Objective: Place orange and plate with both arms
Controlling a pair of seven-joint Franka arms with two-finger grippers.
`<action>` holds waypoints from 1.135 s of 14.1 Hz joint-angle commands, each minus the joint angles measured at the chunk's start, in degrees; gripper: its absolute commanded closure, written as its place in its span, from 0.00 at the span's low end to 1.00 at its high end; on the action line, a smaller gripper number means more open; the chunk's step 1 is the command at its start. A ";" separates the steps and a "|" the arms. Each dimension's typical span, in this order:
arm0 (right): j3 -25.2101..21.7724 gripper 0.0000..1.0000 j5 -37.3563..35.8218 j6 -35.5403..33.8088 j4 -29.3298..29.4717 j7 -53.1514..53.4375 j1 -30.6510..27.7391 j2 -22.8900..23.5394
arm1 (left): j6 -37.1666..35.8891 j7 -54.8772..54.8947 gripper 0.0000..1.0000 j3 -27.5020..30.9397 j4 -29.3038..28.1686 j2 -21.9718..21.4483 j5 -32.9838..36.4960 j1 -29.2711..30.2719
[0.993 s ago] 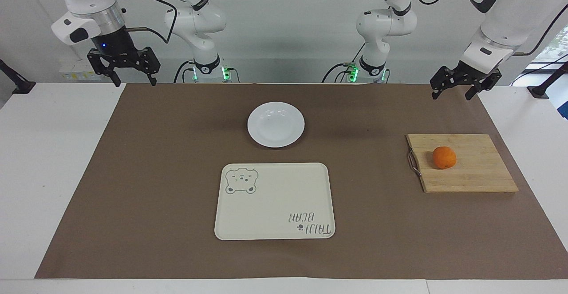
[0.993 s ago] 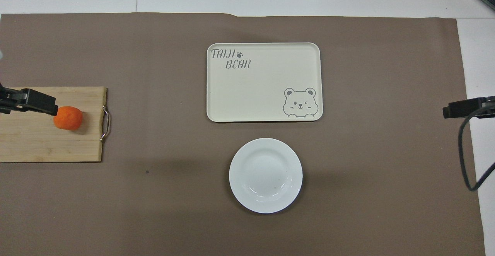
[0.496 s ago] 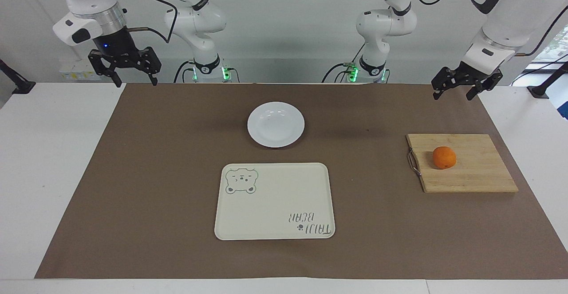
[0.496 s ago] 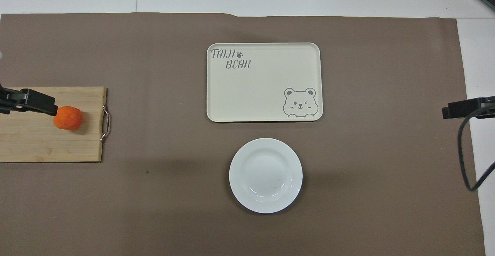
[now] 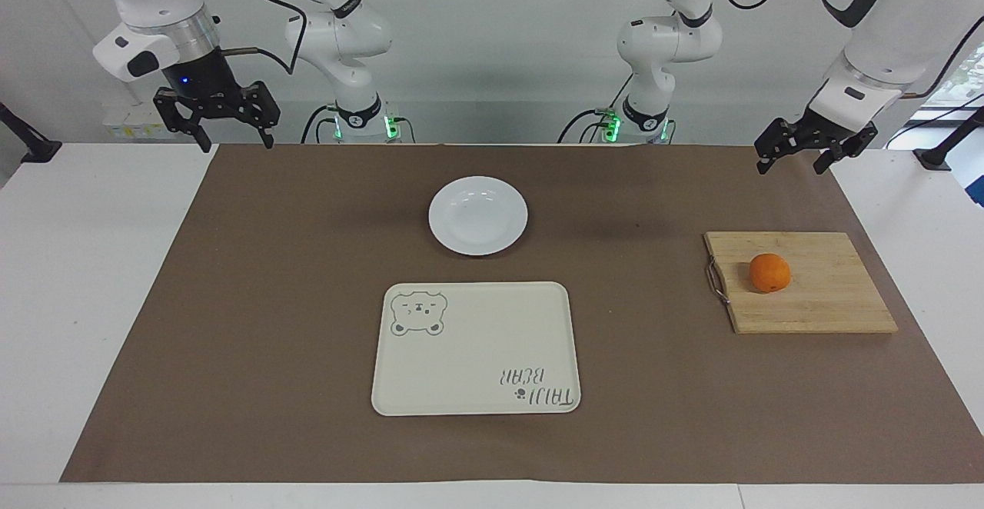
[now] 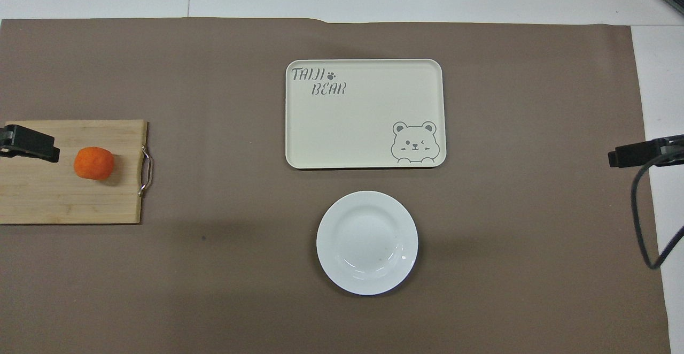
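Note:
The orange (image 5: 769, 272) (image 6: 93, 162) lies on a wooden cutting board (image 5: 822, 301) at the left arm's end of the table. The empty white plate (image 5: 477, 215) (image 6: 367, 242) rests on the brown mat mid-table, apart from everything. My left gripper (image 5: 792, 157) (image 6: 32, 144) hangs open in the air over the mat's corner at that end, well above the board and touching nothing. Over the mat's corner at the right arm's end, my right gripper (image 5: 236, 136) (image 6: 636, 153) is also raised, open and empty.
A cream rectangular tray (image 5: 477, 347) (image 6: 365, 113) with a bear drawing lies empty, just farther from the robots than the plate. The board has a metal handle (image 5: 716, 280) on its side toward the plate. A brown mat (image 5: 269, 301) covers most of the table.
The left gripper has drawn back toward the left arm's end of the table and no longer overlaps the orange in the overhead view. The right gripper barely shifted. Orange and plate stayed still.

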 commanded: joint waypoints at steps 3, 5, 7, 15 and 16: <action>0.23 0.00 -0.44 0.12 -0.84 -1.43 -0.59 -0.78 | 6.69 6.02 0.00 -0.27 -6.20 -1.67 0.30 3.96; 0.23 0.00 -0.44 0.20 -0.84 -1.52 -0.59 -0.78 | 9.42 7.95 0.00 -0.18 -8.39 -1.50 0.30 5.01; 0.23 0.00 -0.44 0.03 -0.84 -1.52 -0.59 -0.78 | 12.41 9.80 0.00 -0.18 -10.85 -1.50 0.30 5.81; 0.14 0.00 -0.44 -1.91 2.32 -0.99 -1.12 2.03 | 25.42 10.42 0.00 -0.18 -20.71 1.65 0.30 5.90; 0.06 0.00 -0.27 -1.82 2.23 -0.90 -1.03 1.94 | 26.47 10.42 0.00 -0.18 -20.80 2.71 0.30 5.90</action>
